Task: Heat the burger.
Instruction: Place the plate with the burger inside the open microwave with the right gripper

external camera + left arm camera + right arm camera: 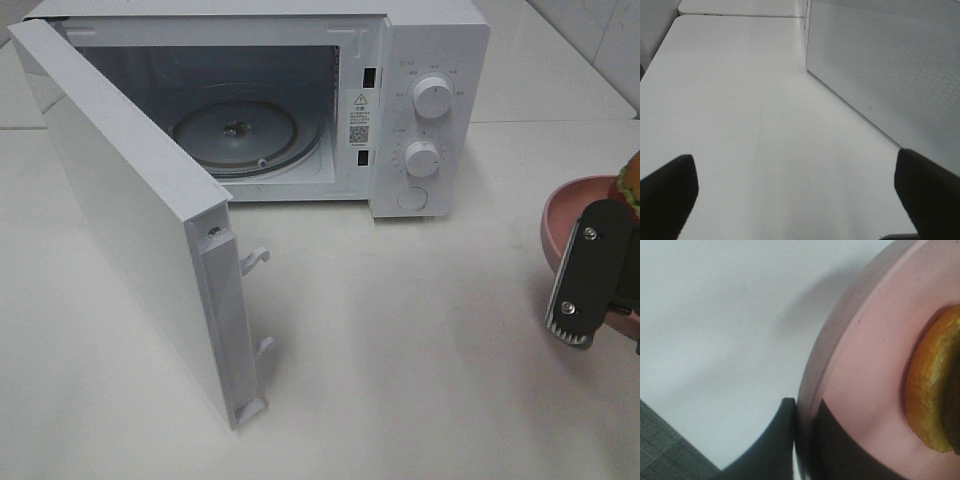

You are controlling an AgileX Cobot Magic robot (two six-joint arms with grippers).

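My right tool [804,437] pinches the rim of the pink plate [865,360] carrying the burger [932,400], far right, well apart from the microwave [430,60]. Its door [130,220] stands open. My left tool [800,195] is spread, holding nothing. Loading, shutting and setting the dials [433,97] remain, I judge.

white microwave oven with open door [430,40]: 1 | round white control dials [432,97]: 2 | round white button [412,197]: 1 | round glass turntable [235,130]: 1 | white door latch hooks [255,258]: 2 | round pink plate [570,215]: 1 | tall burger with brown bun [631,185]: 1 | black left gripper [795,195] plus black right gripper [807,445]: 2 | white tabletop [400,350]: 1
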